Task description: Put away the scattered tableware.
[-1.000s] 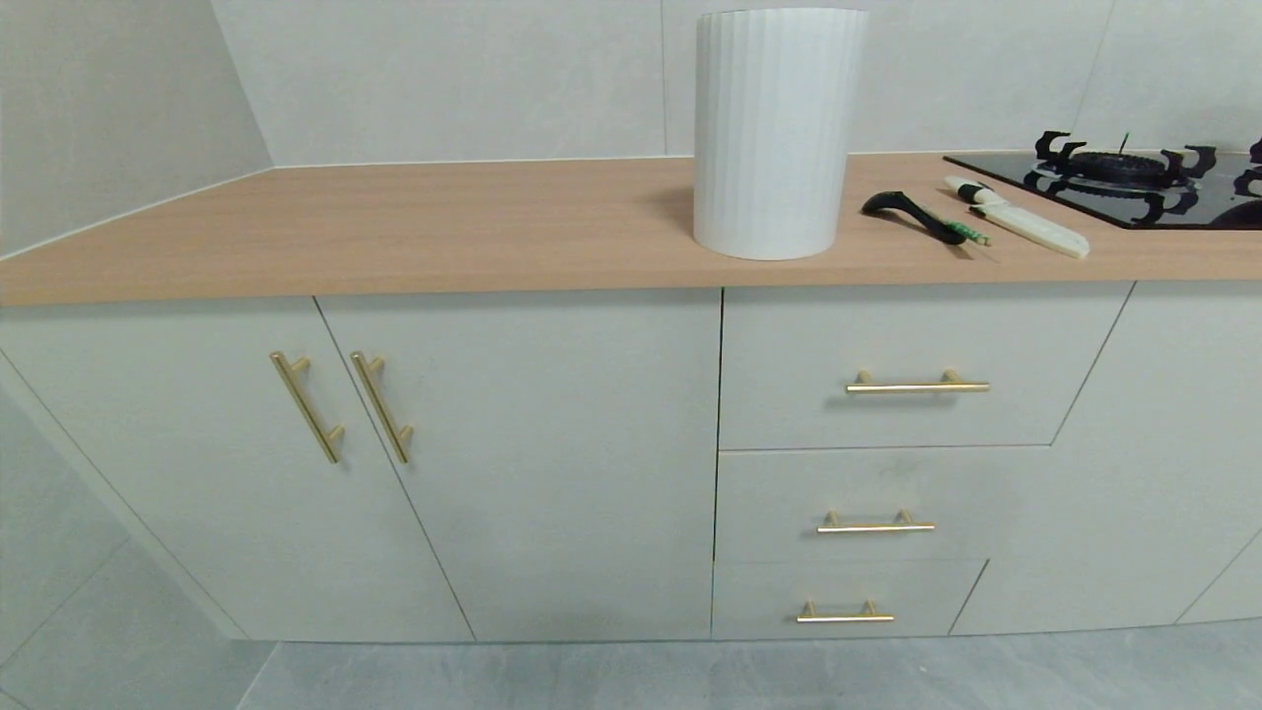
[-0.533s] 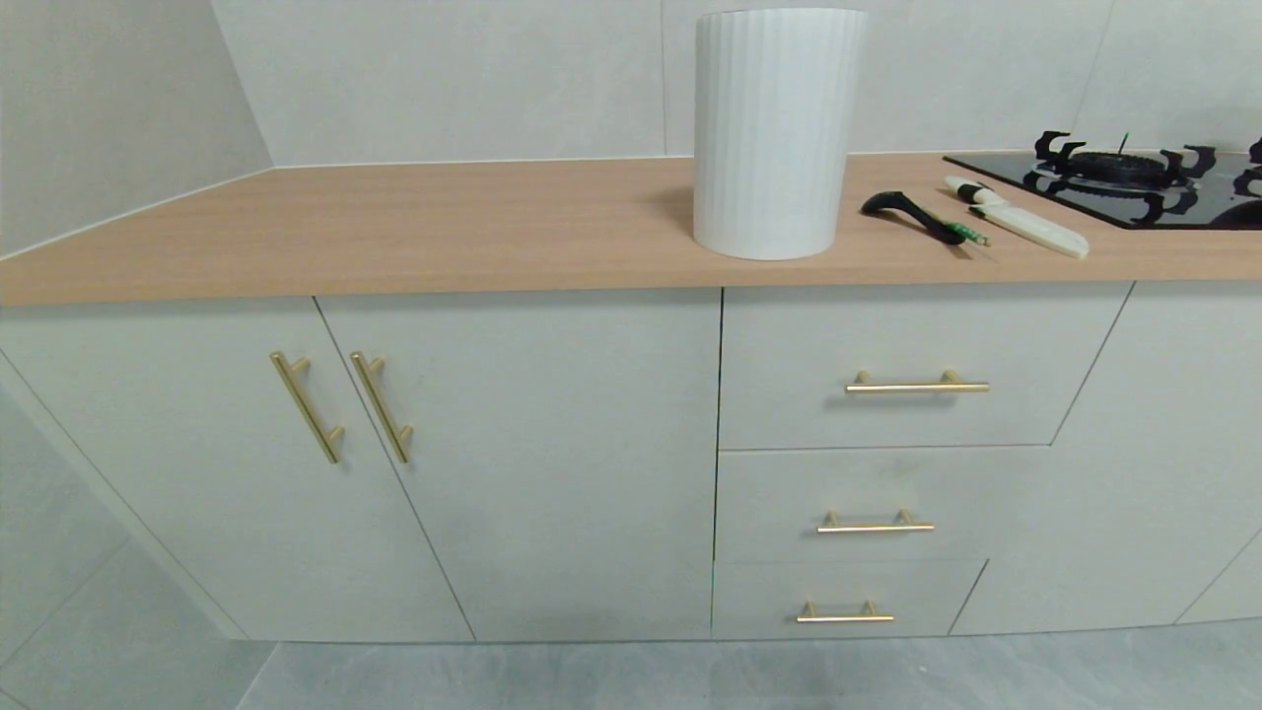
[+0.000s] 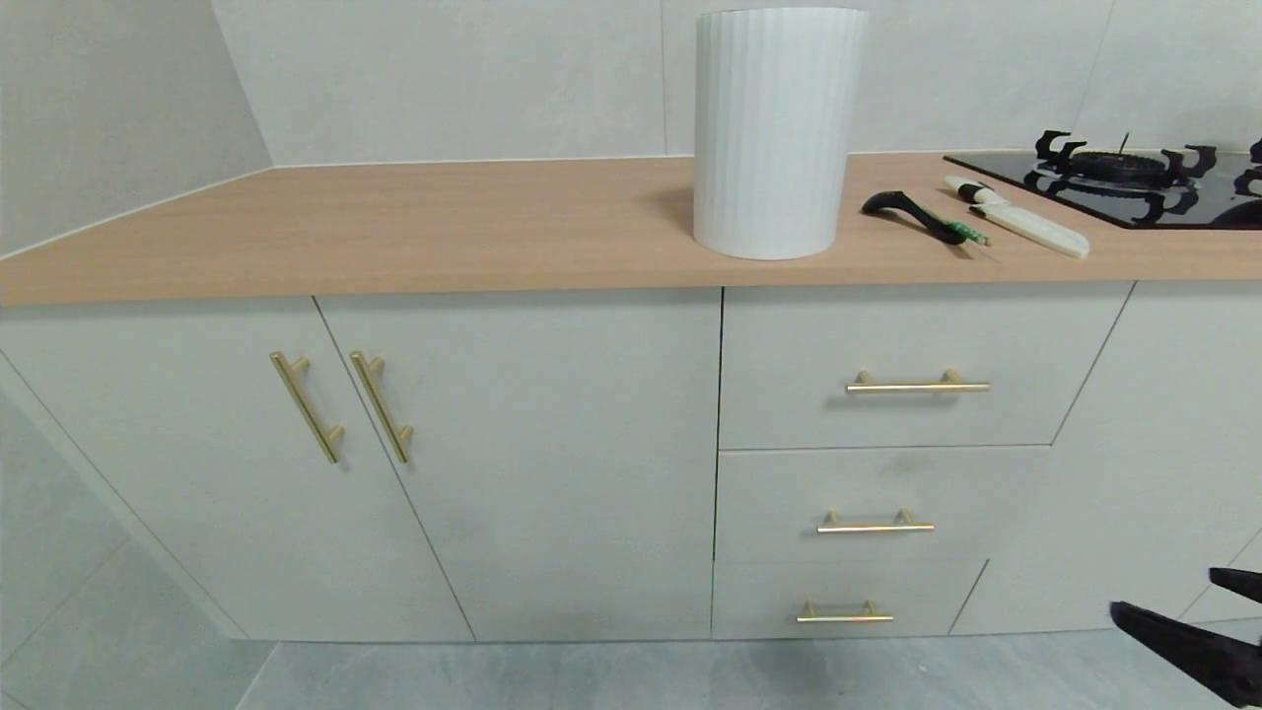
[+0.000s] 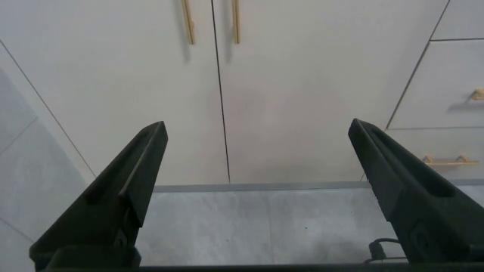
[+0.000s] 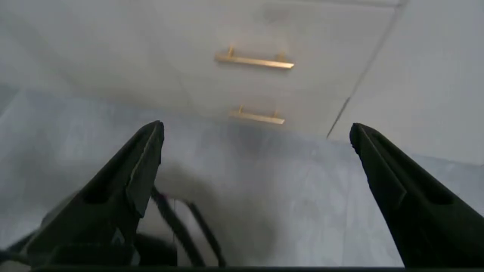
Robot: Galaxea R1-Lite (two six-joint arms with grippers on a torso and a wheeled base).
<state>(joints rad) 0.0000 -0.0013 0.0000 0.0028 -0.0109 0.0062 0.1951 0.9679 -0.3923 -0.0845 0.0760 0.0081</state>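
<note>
Right gripper [image 5: 253, 143]: released, jaws spread wide with nothing between them; it hangs low over the grey floor [image 5: 265, 196], facing the drawer stack. The head view catches its dark fingers [image 3: 1183, 643] at the lower right, in front of the cabinet base.
Left gripper [image 4: 257, 130]: also released and empty, fingers far apart, low before the double cabinet doors.
Left wrist view: brings in the seam between the doors [image 4: 220, 91] and the lower ends of their two gold handles [image 4: 187, 21].
Right wrist view: brings in the middle drawer handle [image 5: 254, 62] and the bottom drawer handle [image 5: 257, 117], both drawers shut.
Head view, cabinet front: two doors on the left and three shut drawers on the right, with the top drawer [image 3: 887, 335] just under the worktop.
Countertop [image 3: 394, 222]: wood-toned, running wall to wall.
White ribbed container [image 3: 772, 133]: upright near the front edge, above the line where the doors meet the drawers.
Tableware: a black-handled utensil [image 3: 912, 215] with a green tip lies flat just right of the container. A white knife [image 3: 1025, 230] lies just beside it, farther right. Both rest on the countertop between the container and the hob.
Gas hob [image 3: 1114, 182]: black glass with a burner grate, at the far right.
</note>
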